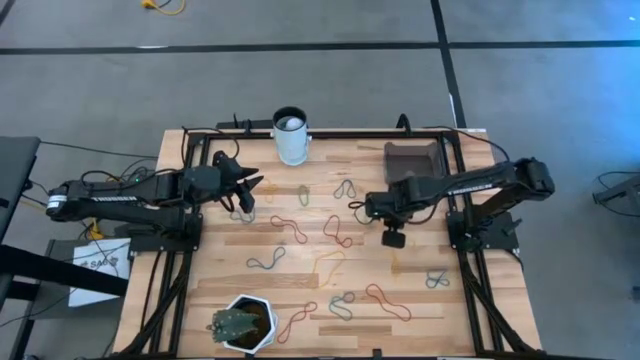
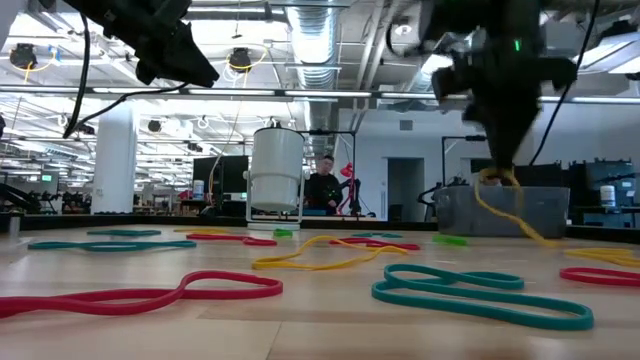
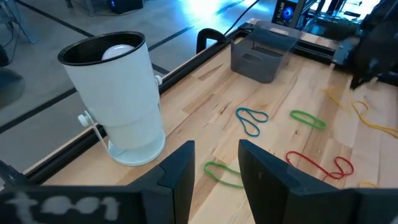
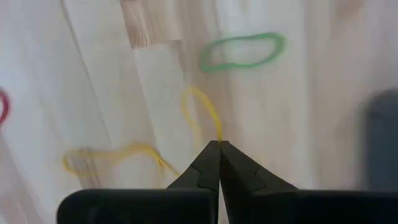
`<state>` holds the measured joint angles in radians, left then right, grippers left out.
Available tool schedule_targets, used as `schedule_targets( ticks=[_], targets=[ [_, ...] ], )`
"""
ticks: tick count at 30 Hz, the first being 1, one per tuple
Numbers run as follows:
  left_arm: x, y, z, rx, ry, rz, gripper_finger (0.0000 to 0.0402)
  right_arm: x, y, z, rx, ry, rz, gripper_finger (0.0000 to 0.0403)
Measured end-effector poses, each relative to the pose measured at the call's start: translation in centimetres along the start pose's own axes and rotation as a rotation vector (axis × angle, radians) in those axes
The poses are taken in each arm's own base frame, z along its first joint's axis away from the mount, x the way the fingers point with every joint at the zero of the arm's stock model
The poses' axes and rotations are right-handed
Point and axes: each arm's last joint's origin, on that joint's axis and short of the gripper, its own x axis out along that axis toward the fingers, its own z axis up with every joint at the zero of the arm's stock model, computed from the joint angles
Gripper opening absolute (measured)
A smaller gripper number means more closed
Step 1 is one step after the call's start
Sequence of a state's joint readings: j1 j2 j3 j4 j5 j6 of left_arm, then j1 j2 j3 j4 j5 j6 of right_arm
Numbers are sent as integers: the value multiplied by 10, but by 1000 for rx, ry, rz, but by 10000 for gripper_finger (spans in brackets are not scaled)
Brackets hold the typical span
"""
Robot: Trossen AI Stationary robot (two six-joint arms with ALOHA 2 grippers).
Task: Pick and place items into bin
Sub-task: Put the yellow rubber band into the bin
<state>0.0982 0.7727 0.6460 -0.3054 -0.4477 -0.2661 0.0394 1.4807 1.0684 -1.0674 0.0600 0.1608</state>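
Looking level across the butcher-block table (image 2: 330, 310), we see rubber bands lying nearest: a red loop (image 2: 150, 296) and a teal loop (image 2: 480, 292) in the foreground, a yellow one (image 2: 325, 260) behind them. Above and beyond these, the right gripper (image 4: 219, 144) hangs over the table with its jaws pinched fully together on a thin yellowish band (image 4: 202, 115), which trails from the tips in loose loops. From overhead, we place that gripper (image 1: 372, 207) near the table's middle, on the right arm's side, among scattered red, green and blue-grey bands. The left gripper (image 3: 214, 163) hovers above the table on its own side, its two fingers standing a little apart with nothing between them, a green band (image 3: 222, 173) on the wood beyond them. Farther back, the bin (image 1: 411, 161), a dark translucent tray, sits at the far right part of the table, just beyond the right arm. A white cylindrical cup (image 1: 291, 137) stands at the far edge, and a white hexagonal plant pot (image 1: 247, 322) sits at the near edge.
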Motion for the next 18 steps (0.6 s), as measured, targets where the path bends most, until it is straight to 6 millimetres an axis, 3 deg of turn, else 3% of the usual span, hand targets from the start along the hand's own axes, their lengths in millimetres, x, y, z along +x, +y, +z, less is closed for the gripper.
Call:
schedule_targets(
  ticks=[5,10,12,15,18],
  targets=[
    [0,0,0,-13,0,0,114,-68,-11,12,-74,-35,-152,1],
    [0,0,0,-17,2,1,114,-138,-42,6,-11,-51,-319,0],
    [0,0,0,-17,2,1,114,-160,-58,1,23,-144,-314,0],
    [0,0,0,-17,4,1,114,-187,-84,-18,54,-232,-287,0],
    [0,0,0,-17,4,1,114,-196,-112,-38,191,-243,-323,0]
  ],
)
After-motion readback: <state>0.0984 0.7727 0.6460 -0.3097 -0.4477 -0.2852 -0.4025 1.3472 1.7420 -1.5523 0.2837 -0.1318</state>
